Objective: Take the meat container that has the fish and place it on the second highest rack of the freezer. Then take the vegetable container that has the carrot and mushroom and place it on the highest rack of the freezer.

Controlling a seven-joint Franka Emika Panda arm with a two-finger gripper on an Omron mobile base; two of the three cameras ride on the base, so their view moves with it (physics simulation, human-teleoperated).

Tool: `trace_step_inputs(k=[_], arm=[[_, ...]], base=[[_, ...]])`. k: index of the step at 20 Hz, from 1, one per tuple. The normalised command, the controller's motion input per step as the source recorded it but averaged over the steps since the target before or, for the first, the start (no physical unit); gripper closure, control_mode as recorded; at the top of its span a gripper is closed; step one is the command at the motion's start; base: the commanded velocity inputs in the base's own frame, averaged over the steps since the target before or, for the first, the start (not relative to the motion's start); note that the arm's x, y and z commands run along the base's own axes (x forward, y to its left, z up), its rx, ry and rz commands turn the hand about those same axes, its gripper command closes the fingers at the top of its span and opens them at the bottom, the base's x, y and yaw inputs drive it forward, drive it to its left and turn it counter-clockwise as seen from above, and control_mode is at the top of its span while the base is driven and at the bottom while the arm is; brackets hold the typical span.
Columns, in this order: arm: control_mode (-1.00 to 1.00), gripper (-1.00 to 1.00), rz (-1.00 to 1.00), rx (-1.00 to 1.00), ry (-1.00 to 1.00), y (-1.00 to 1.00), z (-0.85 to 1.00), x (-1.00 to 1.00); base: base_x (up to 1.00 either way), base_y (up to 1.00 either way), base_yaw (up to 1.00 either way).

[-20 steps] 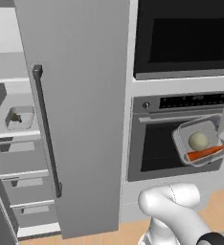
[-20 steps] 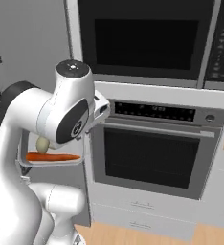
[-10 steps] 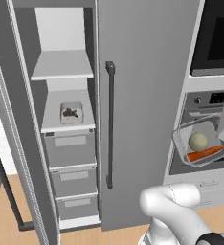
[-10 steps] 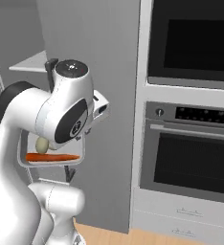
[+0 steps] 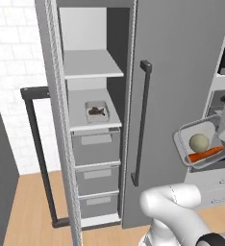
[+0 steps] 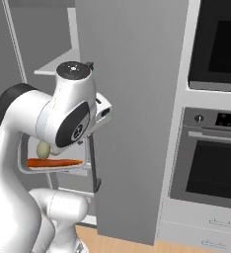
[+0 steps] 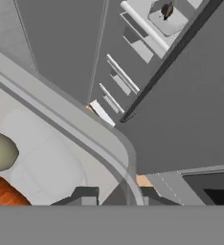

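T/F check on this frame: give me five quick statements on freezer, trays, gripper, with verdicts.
1. The fish tray sits on the lower shelf of the freezer. True.
2. The upper shelf holds a tray. False: it is bare.
3. The gripper is shut on the rim of the vegetable tray. True.
4. The held tray carries a fish. False: it carries a carrot and a mushroom.
5. The freezer door is closed. False: it stands open, showing both shelves and the drawers.
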Motion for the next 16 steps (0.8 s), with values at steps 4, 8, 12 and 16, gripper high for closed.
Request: trace_step_inputs(k=[4, 8, 12, 16], arm=[[1.0, 1.0, 0.0, 0.0, 0.0, 0.0, 0.0, 0.0], [1.0, 1.0, 0.0, 0.0, 0.0, 0.0, 0.0, 0.0], [1.0, 1.0, 0.0, 0.0, 0.0, 0.0, 0.0, 0.0], [1.0, 1.0, 0.0, 0.0, 0.0, 0.0, 0.0, 0.0]], base=[[0.19, 0.42, -0.06], [0.39, 0.36, -0.05], [0.46, 0.22, -0.04], [0.23, 0.26, -0.06]])
